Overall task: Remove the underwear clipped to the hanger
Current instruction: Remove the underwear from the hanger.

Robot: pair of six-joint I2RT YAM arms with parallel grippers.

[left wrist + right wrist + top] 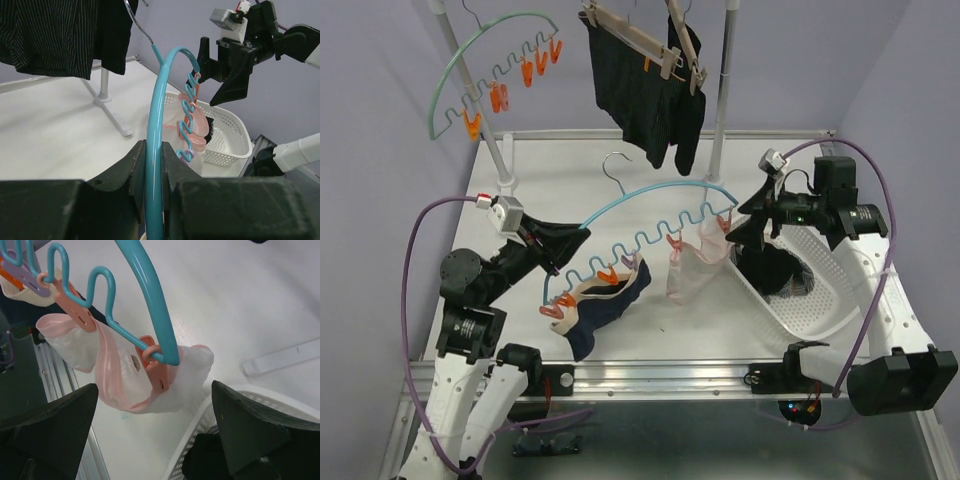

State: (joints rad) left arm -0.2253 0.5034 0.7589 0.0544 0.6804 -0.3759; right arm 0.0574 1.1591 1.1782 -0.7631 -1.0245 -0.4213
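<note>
Teal wire hanger (655, 195) is pinched in the L claw (154, 162): jaws all but closed on the rod near its lower-left end, the rod running up and away from the pads toward the hook. R claw (155, 390) is spread as wide as it goes w/ nothing in it. Its two fingers (60, 430) stand either side of the pale pink-white underwear (120, 380), a visible gap each side, no contact. That garment hangs just ahead of the R claw from two pinkish clips (156, 369) on the hanger's wavy lower edge, by the hanger's right tip. Nearer the L claw, just ahead & to its right, navy underwear (605, 305) w/ a beige waistband is clipped on, its lower hem hanging above the white table (620, 150). White basket (845, 290) lies under & behind the R claw, dark garments (775, 272) piled in the end nearest it. The basket rim shows close below the R fingertips in the wrist view, so little room downward there. Wider room: table surface shows beyond both claws up to the rack feet (508, 182), and btwn the two clipped garments. High above & past the claws, black underwear (640, 90) hangs on a wooden clip hanger (630, 28), and a green hanger (485, 70) w/ orange clips hangs up-left, both well apart from either claw.
</note>
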